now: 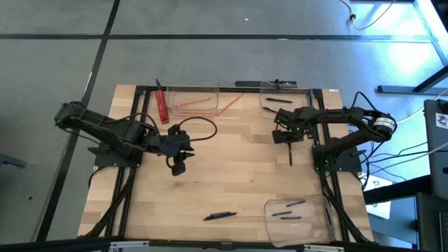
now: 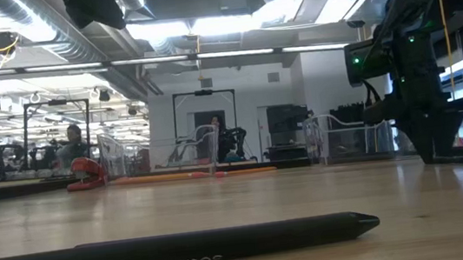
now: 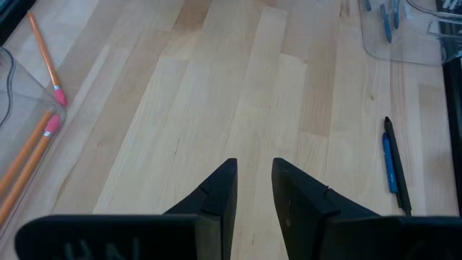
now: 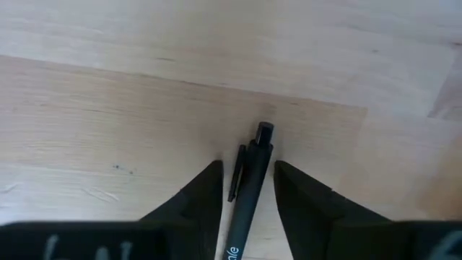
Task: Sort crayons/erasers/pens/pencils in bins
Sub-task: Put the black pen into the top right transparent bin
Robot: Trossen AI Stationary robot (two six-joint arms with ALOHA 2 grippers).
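Near the counter's (image 1: 231, 182) right side, the right claw (image 4: 247, 189) is closing around a black pen (image 4: 249, 189); the left claw (image 3: 254, 189) hangs slightly parted, empty.

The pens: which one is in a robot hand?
None yet; the black pen between the right hand's fingers lies on the table. The others lie loose on the table or in bins.

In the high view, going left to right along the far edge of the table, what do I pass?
Flat red bar → bin holding orange pencils → pencil lying just right of that bin → bin holding dark pens.
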